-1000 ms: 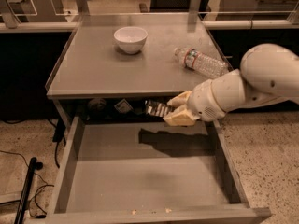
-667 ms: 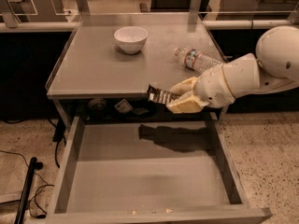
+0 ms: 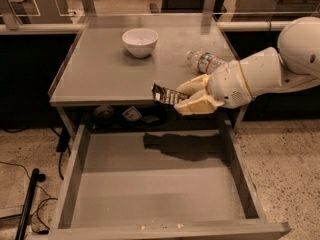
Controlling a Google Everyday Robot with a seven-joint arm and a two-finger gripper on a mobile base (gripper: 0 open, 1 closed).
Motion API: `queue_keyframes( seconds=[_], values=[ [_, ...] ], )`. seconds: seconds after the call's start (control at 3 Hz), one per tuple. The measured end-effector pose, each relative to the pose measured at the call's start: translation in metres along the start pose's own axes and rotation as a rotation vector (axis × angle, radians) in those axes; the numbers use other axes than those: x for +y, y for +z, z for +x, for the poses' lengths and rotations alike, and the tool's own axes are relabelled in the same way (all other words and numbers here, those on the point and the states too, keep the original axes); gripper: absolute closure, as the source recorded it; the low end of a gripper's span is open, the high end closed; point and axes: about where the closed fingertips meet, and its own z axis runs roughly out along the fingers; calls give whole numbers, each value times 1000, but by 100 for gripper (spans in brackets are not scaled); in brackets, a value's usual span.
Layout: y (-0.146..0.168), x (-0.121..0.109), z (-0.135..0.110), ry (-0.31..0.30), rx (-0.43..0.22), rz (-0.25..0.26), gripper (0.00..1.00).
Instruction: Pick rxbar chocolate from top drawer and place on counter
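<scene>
The gripper (image 3: 184,97) hangs at the counter's (image 3: 100,71) front edge, its jaws clenched on the rxbar chocolate (image 3: 167,95), which pokes out leftward just over that edge. Below the counter the top drawer (image 3: 150,189) stands open; a white bowl (image 3: 140,41) sits toward the counter's back.

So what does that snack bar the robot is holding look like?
The rxbar chocolate is a small, flat bar in a dark, shiny wrapper with pale lettering. It lies almost level, its left end poking out free with a crinkled edge. The gripper reaches in from the right, and its cream jaws are shut on the bar's right end. The bar hangs at the front edge of the grey counter, above the open top drawer. Only the jaws seem to touch it.
</scene>
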Motion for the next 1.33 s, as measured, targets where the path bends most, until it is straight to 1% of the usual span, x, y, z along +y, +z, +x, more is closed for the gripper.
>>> queue_keyframes(
  seconds=[0.33,0.67,1.0,1.33],
  values=[
    [17,-23,-13,-21,-13,-25,100],
    [41,-65,-36,-47,-21,-36,100],
    [61,-105,-63,-83,1,-14,100],
    [72,-133,-72,-62,30,46,100]
  ],
)
